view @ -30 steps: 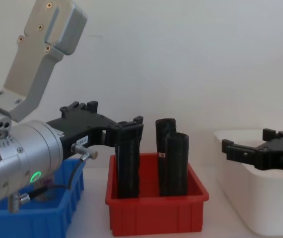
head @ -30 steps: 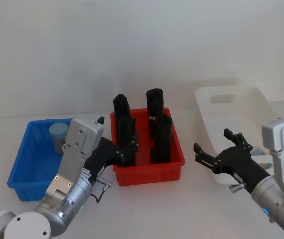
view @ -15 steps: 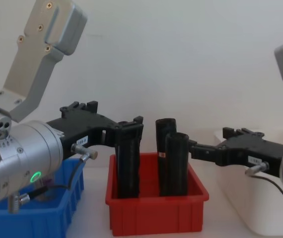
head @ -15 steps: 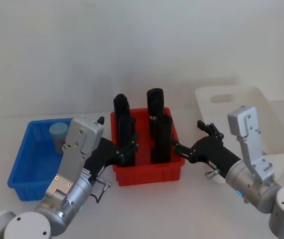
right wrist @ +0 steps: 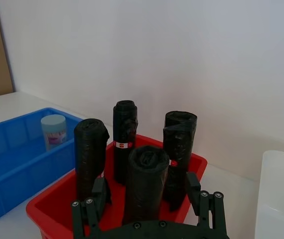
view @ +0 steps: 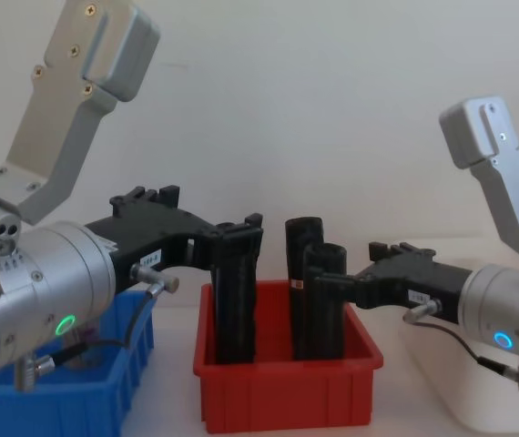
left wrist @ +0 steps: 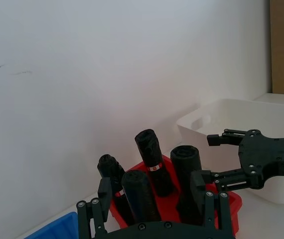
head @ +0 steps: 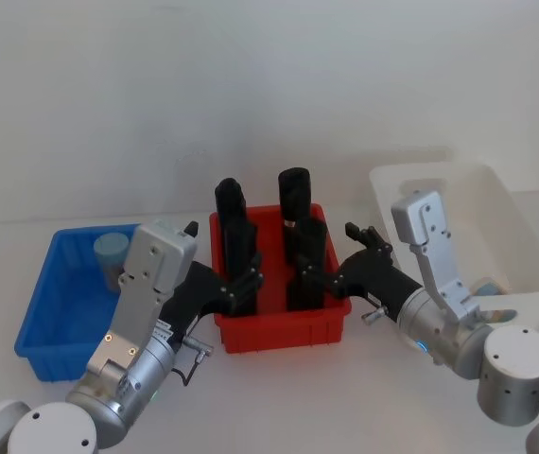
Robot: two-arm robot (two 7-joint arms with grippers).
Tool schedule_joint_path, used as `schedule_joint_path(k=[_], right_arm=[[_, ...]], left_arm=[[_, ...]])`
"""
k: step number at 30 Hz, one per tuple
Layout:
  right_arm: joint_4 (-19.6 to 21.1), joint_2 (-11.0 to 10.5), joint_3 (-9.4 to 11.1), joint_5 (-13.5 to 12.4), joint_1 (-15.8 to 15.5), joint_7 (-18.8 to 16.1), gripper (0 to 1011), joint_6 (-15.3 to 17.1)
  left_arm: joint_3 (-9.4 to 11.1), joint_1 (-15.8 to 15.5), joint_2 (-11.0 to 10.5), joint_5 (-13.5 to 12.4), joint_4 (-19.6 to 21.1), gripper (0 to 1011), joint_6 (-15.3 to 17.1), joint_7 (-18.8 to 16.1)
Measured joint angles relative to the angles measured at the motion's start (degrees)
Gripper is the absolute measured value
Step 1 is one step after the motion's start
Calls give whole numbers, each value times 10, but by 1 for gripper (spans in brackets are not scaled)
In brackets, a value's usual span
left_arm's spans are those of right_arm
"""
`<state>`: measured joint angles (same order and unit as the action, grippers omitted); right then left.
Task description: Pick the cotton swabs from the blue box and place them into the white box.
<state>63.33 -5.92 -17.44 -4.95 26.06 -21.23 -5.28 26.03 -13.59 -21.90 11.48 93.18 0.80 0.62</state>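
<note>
I am holding my left gripper (head: 248,280) over the near left part of the red bin (head: 279,331), at about seven o'clock from the bin's middle, with its fingers spread apart and gripping nothing. One of the tall black cylinders (head: 236,248) is standing just beside those fingertips. My right gripper (head: 331,262) is reaching in from four o'clock, its fingers also spread and empty, hanging over the bin's right rim close to the front right cylinder (head: 306,265).

In the right wrist view the two open fingers (right wrist: 96,198) are framing that same cylinder, with three more black rolls standing upright behind it in the red bin (right wrist: 52,201).

The cotton swabs (head: 111,257) are sitting in the blue box (head: 54,326), one clear jar with a pale lid standing upright toward the box's far side, at nine o'clock from the red bin and well apart from both my grippers. The right wrist view is showing the jar (right wrist: 53,132) against the box's (right wrist: 12,164) back wall.

The white box (head: 496,236) is lying at three o'clock from the red bin, behind my right arm.
</note>
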Motion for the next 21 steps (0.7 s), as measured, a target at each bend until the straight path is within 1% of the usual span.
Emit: schedule_joint_path(k=[1,2,6,16,21], right_arm=[[-15,4,-1,1,8,-2,1001,-4],[-15,4,-1,1,8,-2,1002,-4],[-55,14,-4,6,31,-9,1002,-17],[-135,34,-8,12,76,-15,1001,-44],[-170,41,-9,13,94,-18,907,-54]], left_arm=[[0,0,0,0,0,999,0,0],[0,0,0,0,0,1000,0,0],[0,0,0,0,0,1000,0,0],[0,0,0,0,0,1000,0,0],[0,0,0,0,0,1000,0,0]])
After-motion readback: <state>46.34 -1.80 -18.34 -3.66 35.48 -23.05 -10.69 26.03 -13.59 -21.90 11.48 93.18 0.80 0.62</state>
